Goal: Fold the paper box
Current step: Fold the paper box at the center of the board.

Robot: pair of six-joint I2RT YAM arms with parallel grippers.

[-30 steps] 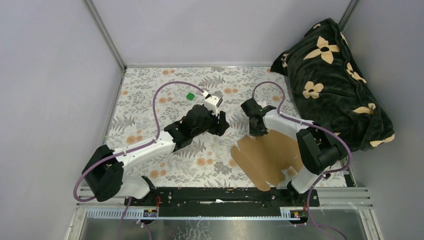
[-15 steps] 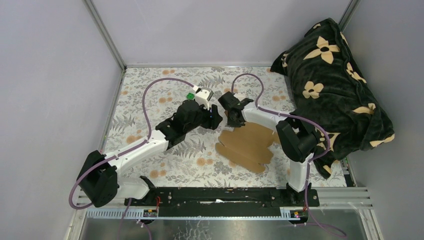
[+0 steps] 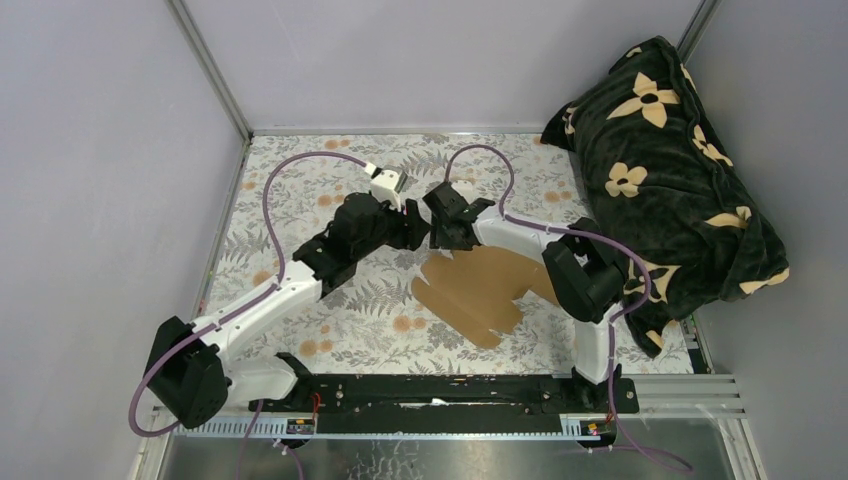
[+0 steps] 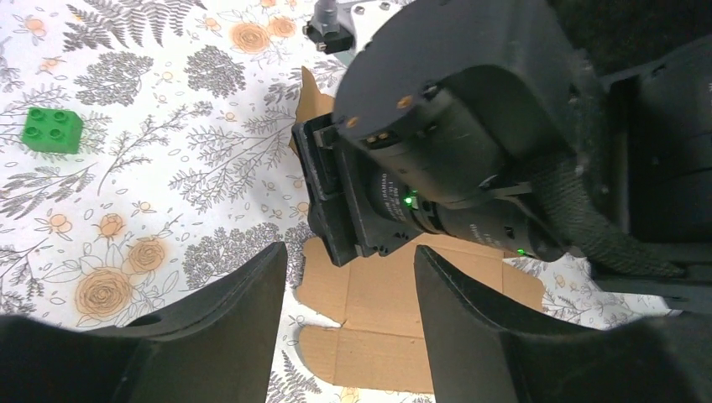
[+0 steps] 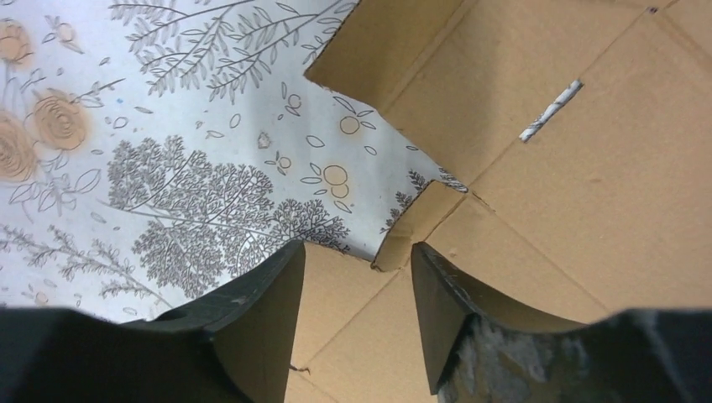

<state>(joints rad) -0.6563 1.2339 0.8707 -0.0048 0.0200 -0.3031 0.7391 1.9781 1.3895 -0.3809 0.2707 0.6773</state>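
Top view: your paper box (image 3: 478, 288) is a flat cut-out sheet on the flowered tablecloth (image 3: 300, 190), right of centre and towards the near side. Apart from one flap at the far edge, no wall or flap stands up, so I judge the folding barely begun and nearly all of it left. The left gripper (image 3: 417, 231) and the right gripper (image 3: 441, 236) meet nose to nose just beyond the sheet's far left edge. A dark flowered blanket (image 3: 660, 150) is bunched at the far right, touching nothing that matters.

Left wrist view: the left gripper (image 4: 348, 281) has its fingers (image 4: 227, 311) apart and nothing between them; it hangs over the paper box (image 4: 378, 315), with the right arm's wrist right in front of it. A green block (image 4: 52, 128) sits well off to the left.

Right wrist view: the right gripper (image 5: 357, 256) has its fingers (image 5: 252, 327) apart, straddling a notched edge of the paper box (image 5: 546, 185) without pinching it. The panels show creases, and one flap at the far edge stands up; one small tab by the notch may be slightly lifted. You have nearly every fold yet to make.
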